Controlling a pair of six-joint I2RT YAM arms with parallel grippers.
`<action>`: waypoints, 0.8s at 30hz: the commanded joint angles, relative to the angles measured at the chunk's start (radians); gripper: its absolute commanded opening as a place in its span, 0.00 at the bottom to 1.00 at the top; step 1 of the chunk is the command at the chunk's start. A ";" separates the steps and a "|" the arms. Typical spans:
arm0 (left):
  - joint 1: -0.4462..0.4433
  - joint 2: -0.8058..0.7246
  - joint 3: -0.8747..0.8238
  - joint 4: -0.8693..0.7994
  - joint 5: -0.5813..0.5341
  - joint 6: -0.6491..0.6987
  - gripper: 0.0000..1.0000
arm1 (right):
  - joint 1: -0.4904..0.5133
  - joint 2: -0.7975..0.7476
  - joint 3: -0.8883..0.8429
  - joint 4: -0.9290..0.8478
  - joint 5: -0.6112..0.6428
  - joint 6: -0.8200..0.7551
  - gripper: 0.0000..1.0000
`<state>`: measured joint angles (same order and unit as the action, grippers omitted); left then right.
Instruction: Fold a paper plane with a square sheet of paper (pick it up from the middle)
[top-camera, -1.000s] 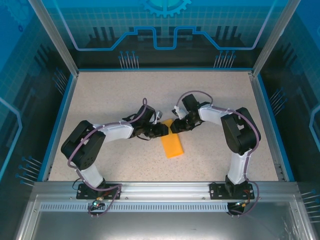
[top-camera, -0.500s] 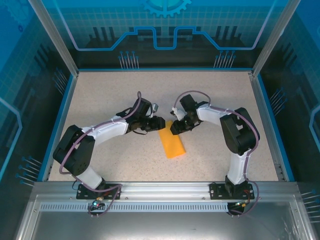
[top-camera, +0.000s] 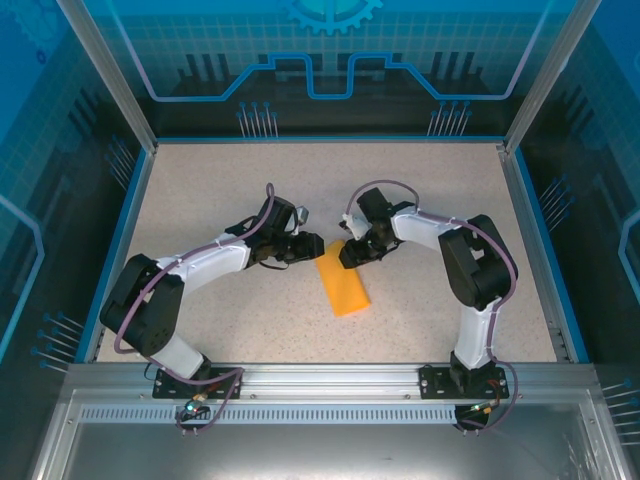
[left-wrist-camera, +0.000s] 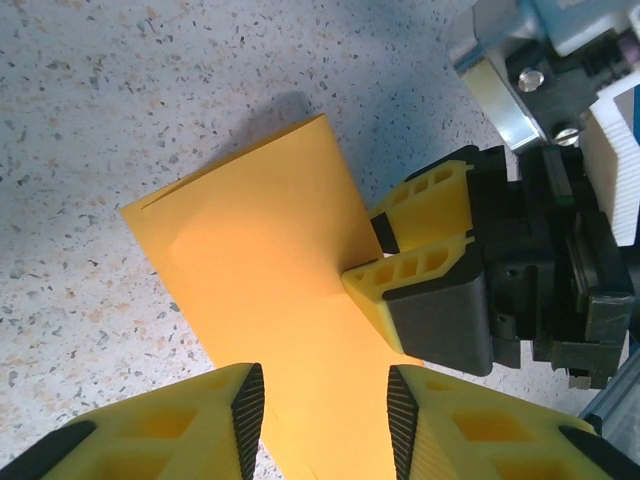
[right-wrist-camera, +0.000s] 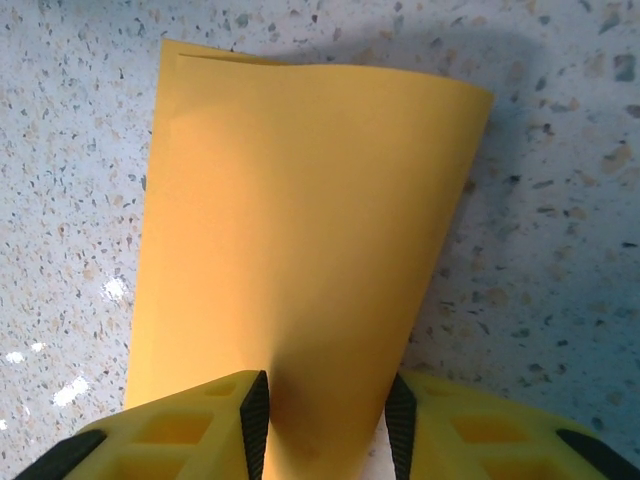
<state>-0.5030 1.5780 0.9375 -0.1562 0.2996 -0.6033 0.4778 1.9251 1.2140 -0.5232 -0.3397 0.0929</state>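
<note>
Overhead view with both wrist views. The left arm (top-camera: 165, 300) is bolted at the near left of the table (top-camera: 250, 180). It is folded back at the elbow, and its forearm is stretched to the right and slightly away towards the table's centre. The left gripper (top-camera: 310, 247) is held just left of the far end of the sheet of paper (top-camera: 343, 283). In the left wrist view its yellow fingers (left-wrist-camera: 190, 435) are seen parted, with nothing clamped, and the sheet's orange surface is seen through the gap.

The sheet lies flat near the middle of the table, between the two arms. It is folded into a long narrow strip whose far end leans a little to the left. Two layers are shown by a thin slit at one corner of its far end.

The right gripper (left-wrist-camera: 362, 245) is set at the right edge of the sheet's far end, tips down. Its fingers (right-wrist-camera: 170, 440) are parted, and paper is seen in the gap between the pads. Whether the tips press on the sheet cannot be told.

The right arm (top-camera: 478, 270) is bolted at the near right and raised to a bent elbow. Its forearm is carried left, and the wrist is turned down towards the sheet.
</note>
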 joint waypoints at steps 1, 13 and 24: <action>0.004 0.006 -0.012 0.010 0.012 -0.012 0.41 | 0.017 0.023 0.022 -0.005 0.003 0.020 0.40; 0.003 -0.002 -0.041 0.023 0.010 -0.025 0.41 | 0.032 0.029 0.015 0.011 0.040 0.078 0.40; 0.004 0.013 -0.049 0.036 0.019 -0.031 0.41 | 0.051 0.020 -0.013 0.049 0.050 0.097 0.41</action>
<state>-0.5030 1.5799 0.8982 -0.1310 0.3008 -0.6270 0.5053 1.9388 1.2205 -0.5083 -0.2935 0.1871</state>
